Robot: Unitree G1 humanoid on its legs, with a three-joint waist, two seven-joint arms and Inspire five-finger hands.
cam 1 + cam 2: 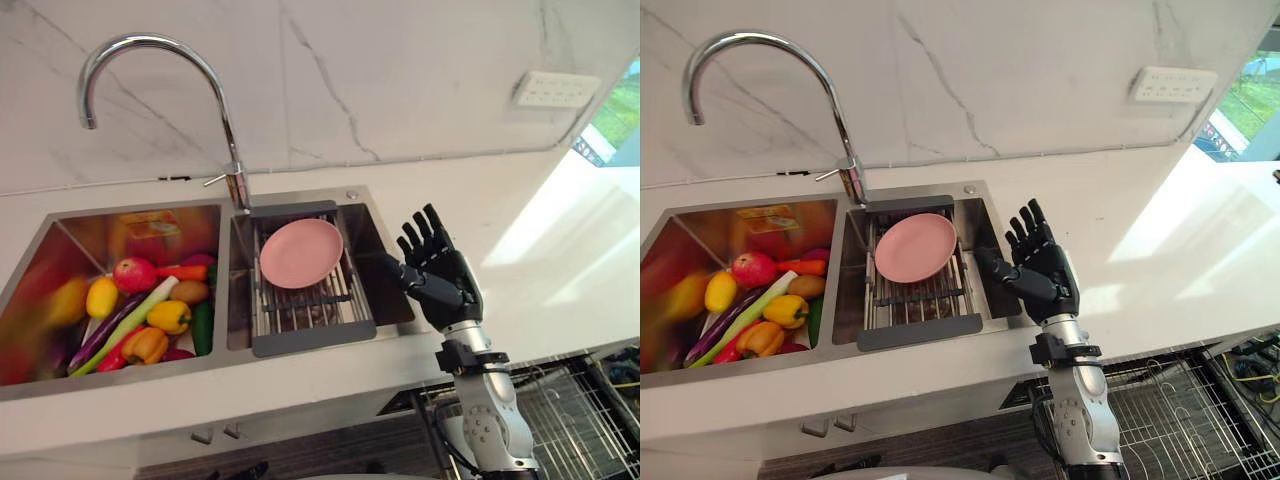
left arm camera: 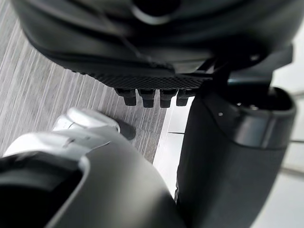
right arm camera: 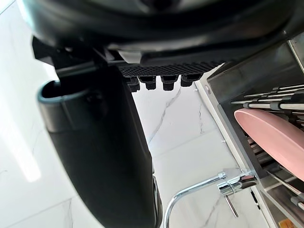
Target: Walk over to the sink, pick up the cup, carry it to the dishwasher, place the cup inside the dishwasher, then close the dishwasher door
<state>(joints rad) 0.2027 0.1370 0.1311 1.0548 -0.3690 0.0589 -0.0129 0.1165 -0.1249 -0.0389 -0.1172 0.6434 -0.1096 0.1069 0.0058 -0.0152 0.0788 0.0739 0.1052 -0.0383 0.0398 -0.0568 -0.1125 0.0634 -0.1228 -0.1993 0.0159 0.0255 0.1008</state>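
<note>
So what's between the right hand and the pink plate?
In the left eye view, between the right hand and the pink plate: only the drying rack rim and a strip of bare sink steel.

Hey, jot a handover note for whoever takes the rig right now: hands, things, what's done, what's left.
Right hand: open, empty, raised over the sink's right edge beside the drain rack.
Left hand: open, empty, low above the floor.
On the rack lies a pink plate, not a cup.
Done: walk to the sink.
Left: grasp, carry to what looks like the dishwasher rack at lower right, place, close door.
</note>
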